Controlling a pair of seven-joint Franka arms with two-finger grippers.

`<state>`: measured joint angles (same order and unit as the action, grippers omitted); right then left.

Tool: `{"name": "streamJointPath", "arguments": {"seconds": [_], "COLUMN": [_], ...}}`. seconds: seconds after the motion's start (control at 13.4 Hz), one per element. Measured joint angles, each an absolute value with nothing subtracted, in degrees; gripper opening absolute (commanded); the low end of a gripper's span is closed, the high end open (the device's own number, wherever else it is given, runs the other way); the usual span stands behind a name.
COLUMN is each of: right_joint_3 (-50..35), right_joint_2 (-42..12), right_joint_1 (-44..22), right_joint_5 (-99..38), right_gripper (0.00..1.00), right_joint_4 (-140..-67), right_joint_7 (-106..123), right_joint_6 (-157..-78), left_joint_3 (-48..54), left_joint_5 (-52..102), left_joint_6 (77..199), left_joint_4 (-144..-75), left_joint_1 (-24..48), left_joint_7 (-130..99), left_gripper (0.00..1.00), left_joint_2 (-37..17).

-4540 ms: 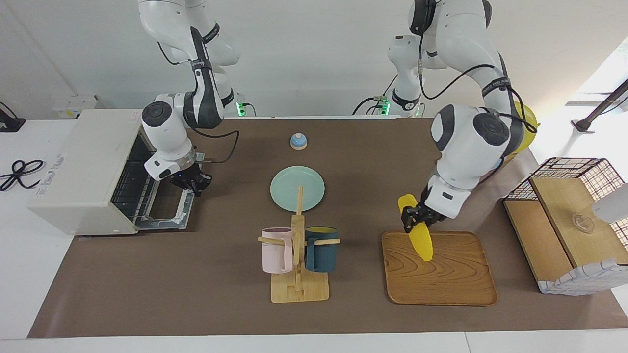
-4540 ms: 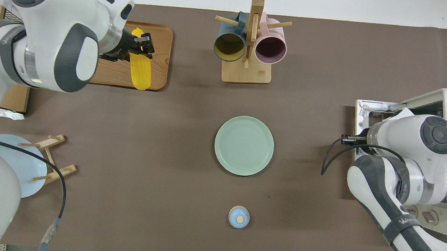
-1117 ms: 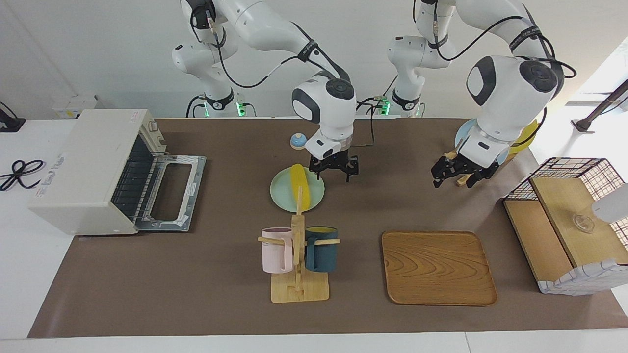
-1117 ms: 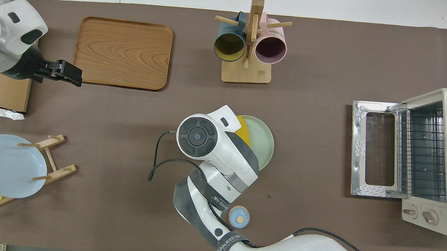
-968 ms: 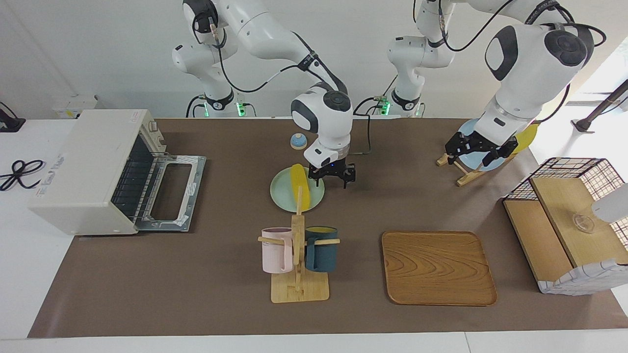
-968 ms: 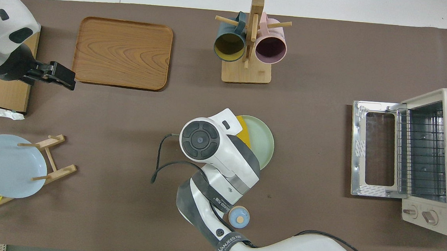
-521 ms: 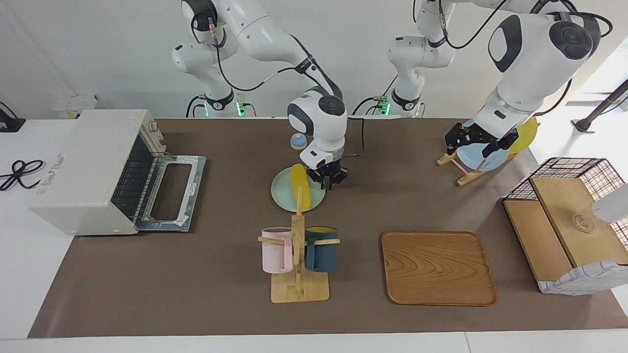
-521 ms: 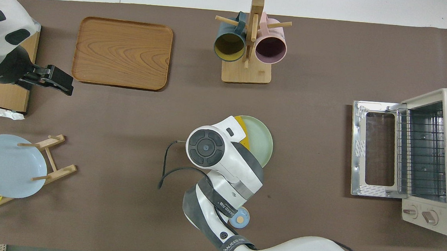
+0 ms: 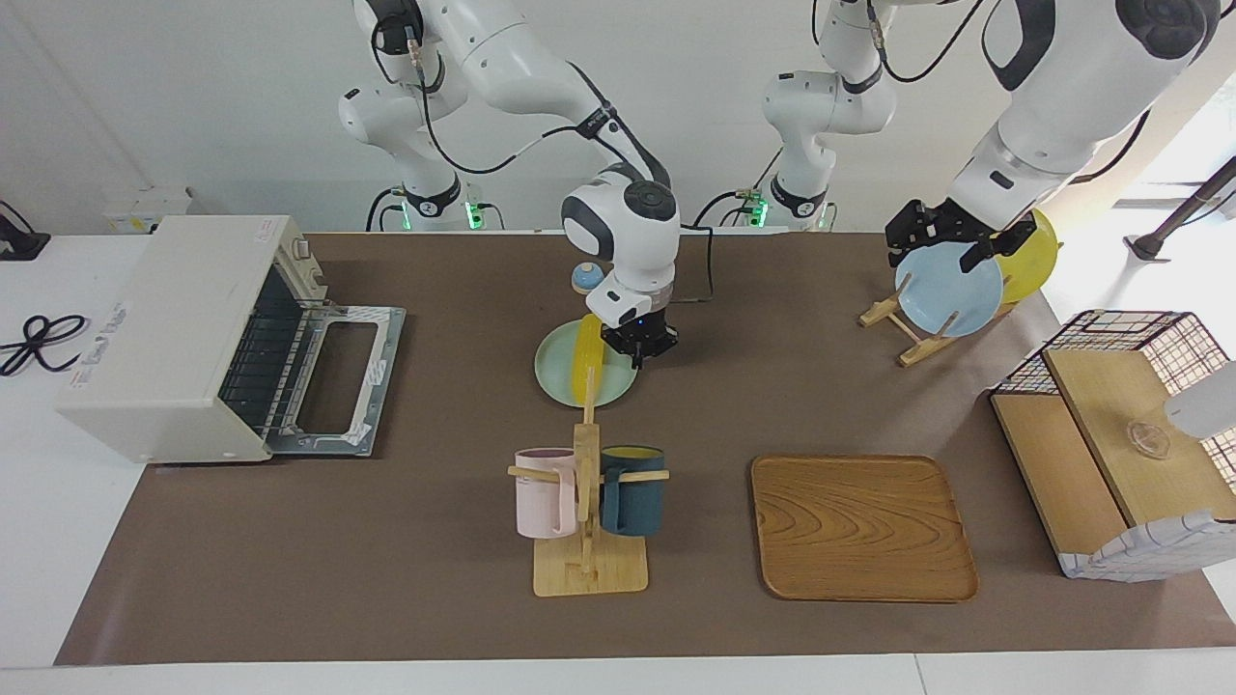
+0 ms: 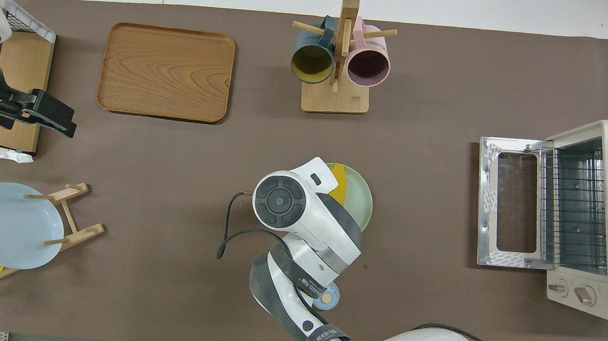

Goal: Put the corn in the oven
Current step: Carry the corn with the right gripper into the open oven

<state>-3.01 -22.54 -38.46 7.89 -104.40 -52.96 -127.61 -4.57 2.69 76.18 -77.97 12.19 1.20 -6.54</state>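
The yellow corn (image 9: 586, 357) lies on the mint plate (image 9: 560, 381) at mid-table; in the overhead view the corn (image 10: 340, 186) is half hidden under the right arm. My right gripper (image 9: 638, 349) is down at the plate's rim, on the side toward the left arm's end and right beside the corn, with its fingertips shut on the rim. The cream oven (image 9: 164, 319) stands at the right arm's end with its door (image 9: 333, 376) folded down and the rack showing. My left gripper (image 9: 954, 241) hangs open and empty high above the table near the plate rack.
A mug stand (image 9: 587, 502) with a pink and a dark teal mug stands just past the plate, farther from the robots. Also on the table are a wooden tray (image 9: 864, 526), a small blue knob (image 9: 587, 278), a plate rack (image 9: 951, 290) and a wire shelf basket (image 9: 1120, 415).
My right gripper moved across from the oven to the corn and closed at the plate's rim; plate and corn shifted slightly. The left arm rose and drew back from the tray, still open.
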Motion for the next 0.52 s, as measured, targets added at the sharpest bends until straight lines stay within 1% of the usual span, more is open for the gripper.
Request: {"name": "streamJointPath", "arguments": {"seconds": [0.22,0.52], "right_joint_3": [-2.7,-2.2], "right_joint_2": [-22.0,-19.3], "right_joint_1": [-37.4,-31.8], "right_joint_5": [10.4,10.6], "right_gripper": [0.00,0.00], "right_joint_4": [-98.9,-97.9], "right_joint_7": [-51.4,-43.6], "right_joint_6": [-118.5,-112.0], "left_joint_3": [-4.6,-4.6], "left_joint_5": [2.7,2.7], "left_joint_6": [73.8,75.6], "left_joint_4": [-75.9,-74.6], "left_joint_1": [12.2,11.8], "left_joint_7": [1.2,1.2], "left_gripper": [1.00,1.00], "left_joint_2": [-6.6,-6.6]}}
